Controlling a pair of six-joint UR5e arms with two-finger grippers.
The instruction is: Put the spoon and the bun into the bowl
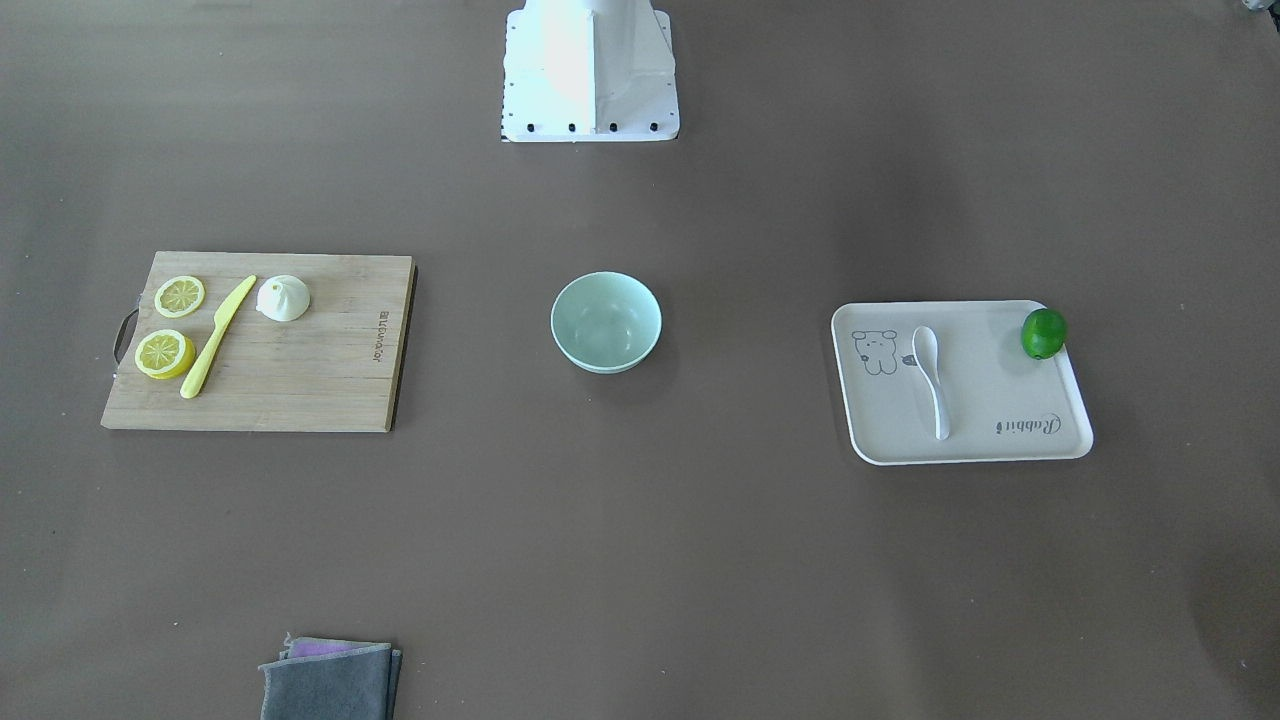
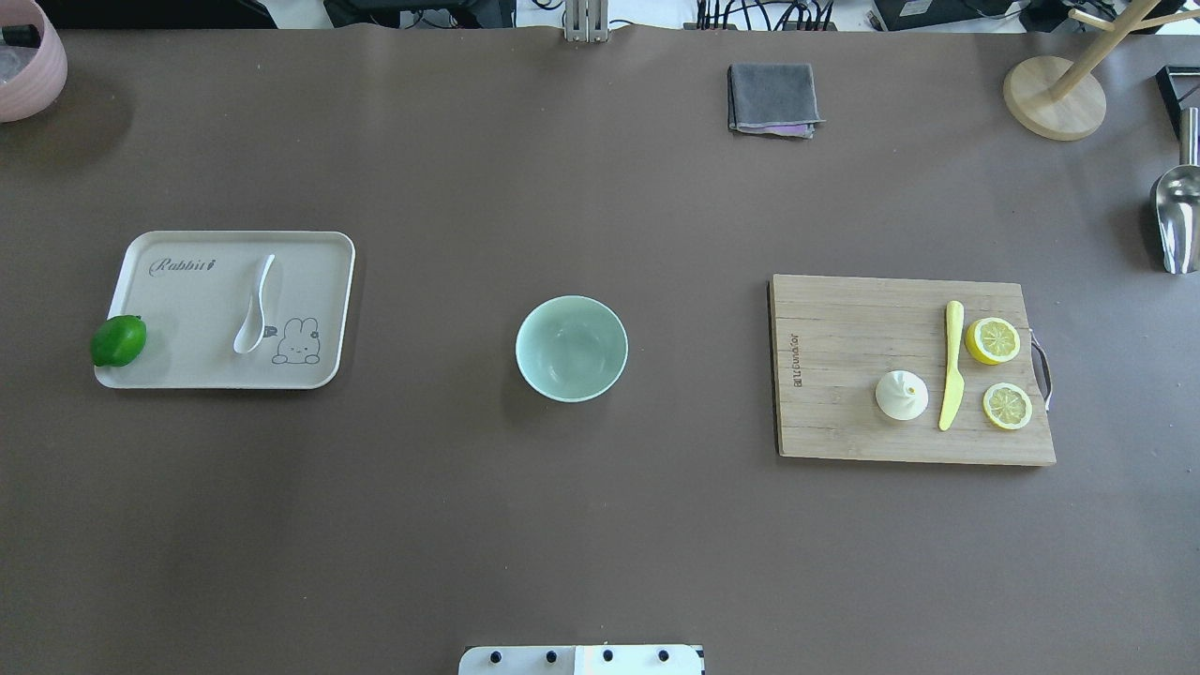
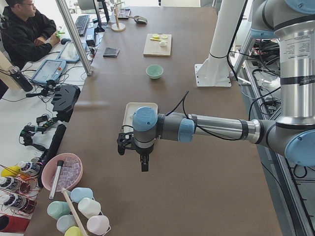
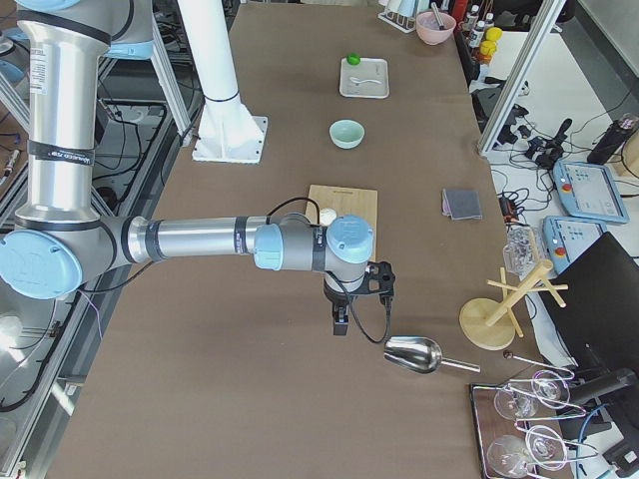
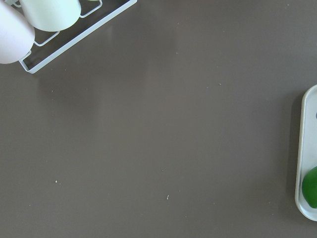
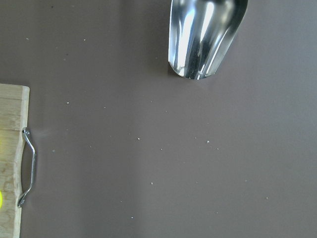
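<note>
The white spoon (image 2: 255,305) lies on a cream tray (image 2: 187,309) on the table's left side. The white bun (image 2: 901,395) sits on a wooden cutting board (image 2: 844,375) on the right side. The mint-green bowl (image 2: 571,348) stands empty in the middle between them. My left gripper (image 3: 143,166) hangs above the table beyond the tray's outer end. My right gripper (image 4: 340,324) hangs beyond the board's outer end. Both show only in the side views, so I cannot tell whether they are open or shut. Neither touches anything.
A lime (image 2: 118,340) sits on the tray's corner. A yellow-green knife (image 2: 952,366) and two lemon slices (image 2: 993,339) lie on the board. A metal scoop (image 2: 1176,216), a wooden stand (image 2: 1055,98), a grey cloth (image 2: 772,98) and a pink bowl (image 2: 28,66) line the far edge.
</note>
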